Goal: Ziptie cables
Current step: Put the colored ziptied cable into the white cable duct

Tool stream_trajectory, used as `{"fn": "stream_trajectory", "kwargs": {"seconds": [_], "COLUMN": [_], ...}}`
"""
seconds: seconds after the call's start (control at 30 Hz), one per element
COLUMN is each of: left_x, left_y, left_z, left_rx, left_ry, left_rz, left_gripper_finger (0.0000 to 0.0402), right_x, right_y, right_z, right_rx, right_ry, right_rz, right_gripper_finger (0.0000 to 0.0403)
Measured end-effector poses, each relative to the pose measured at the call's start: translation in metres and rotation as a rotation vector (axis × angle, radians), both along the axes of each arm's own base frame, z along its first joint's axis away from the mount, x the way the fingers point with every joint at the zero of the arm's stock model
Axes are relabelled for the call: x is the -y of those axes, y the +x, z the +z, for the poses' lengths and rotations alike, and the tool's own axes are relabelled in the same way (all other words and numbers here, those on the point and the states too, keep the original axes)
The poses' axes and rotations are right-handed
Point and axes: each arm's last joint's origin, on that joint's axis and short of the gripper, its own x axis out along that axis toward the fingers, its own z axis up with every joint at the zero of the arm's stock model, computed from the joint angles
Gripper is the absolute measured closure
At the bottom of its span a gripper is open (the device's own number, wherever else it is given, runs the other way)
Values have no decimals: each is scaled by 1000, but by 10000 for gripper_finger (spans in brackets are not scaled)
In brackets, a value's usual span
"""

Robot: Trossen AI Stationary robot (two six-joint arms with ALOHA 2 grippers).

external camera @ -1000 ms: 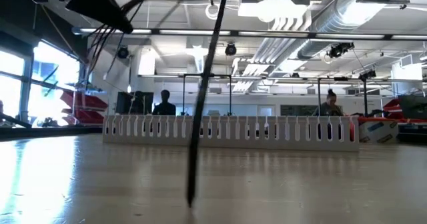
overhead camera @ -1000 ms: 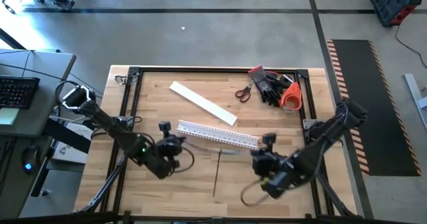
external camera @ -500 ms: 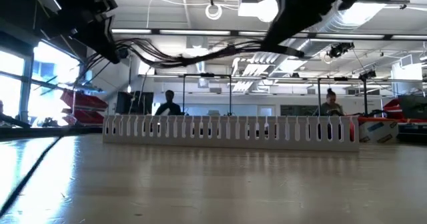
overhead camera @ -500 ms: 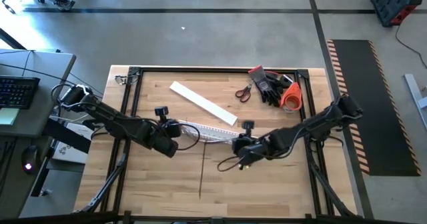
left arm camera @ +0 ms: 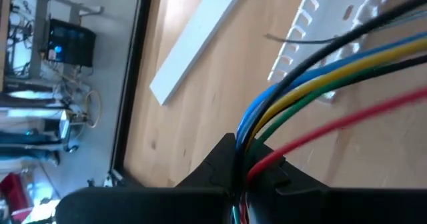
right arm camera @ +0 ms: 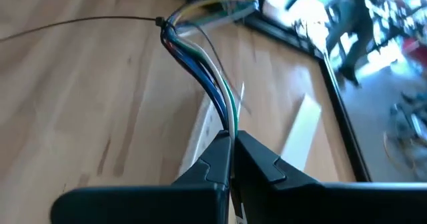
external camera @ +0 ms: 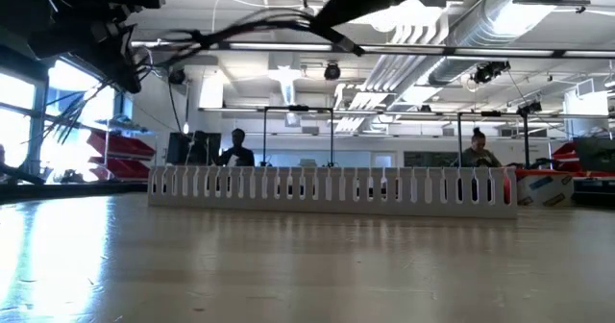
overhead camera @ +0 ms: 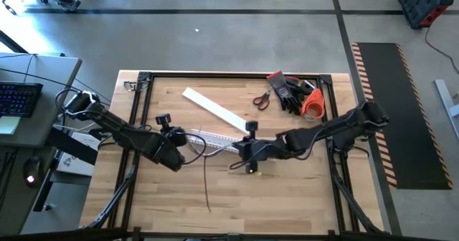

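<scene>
High view: both arms meet over the middle of the wooden table (overhead camera: 287, 198), the cables (overhead camera: 215, 142) strung between them above the white slotted channel (overhead camera: 224, 138). Left claw (left arm camera: 241, 165) is clamped on one end of the bundle — blue, yellow, green, black and red wires fan out from its fingers. Right claw (right arm camera: 232, 147) is pinched together on the other end. A thin dark strand (overhead camera: 206, 187) trails down toward the table's near edge.

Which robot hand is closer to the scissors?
The right hand. It sits mid-table over the slotted channel, with the scissors at the far edge beyond it. The left hand is farther off toward the left side. Both hands grip the cables.
</scene>
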Motion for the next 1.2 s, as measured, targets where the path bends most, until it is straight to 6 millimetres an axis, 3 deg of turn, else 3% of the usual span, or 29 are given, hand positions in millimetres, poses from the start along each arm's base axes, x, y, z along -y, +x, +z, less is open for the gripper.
{"fn": "stream_trajectory", "kwargs": {"seconds": [0.23,0.47,0.7,0.83,1.0,1.2], "left_x": [5,7,8,8,13,26], "left_y": [-3,-4,-5,-3,4,15], "left_z": [0,1,1,1,1,-14], "left_rx": [28,49,62,107,182,292], "left_ry": [6,8,5,24,-9,-92], "left_rz": [-1,8,12,21,3,-73], "left_gripper_finger": [401,401,401,401,401,401], "right_x": [8,21,25,20,7,-14], "right_y": [11,33,38,35,21,-16], "right_z": [3,-16,-26,-15,17,44], "right_rx": [60,82,55,91,69,-39], "right_ry": [-81,-128,-162,-290,-439,-287], "right_rz": [109,160,162,83,-39,-52], "right_gripper_finger": [403,403,403,403,403,403]}}
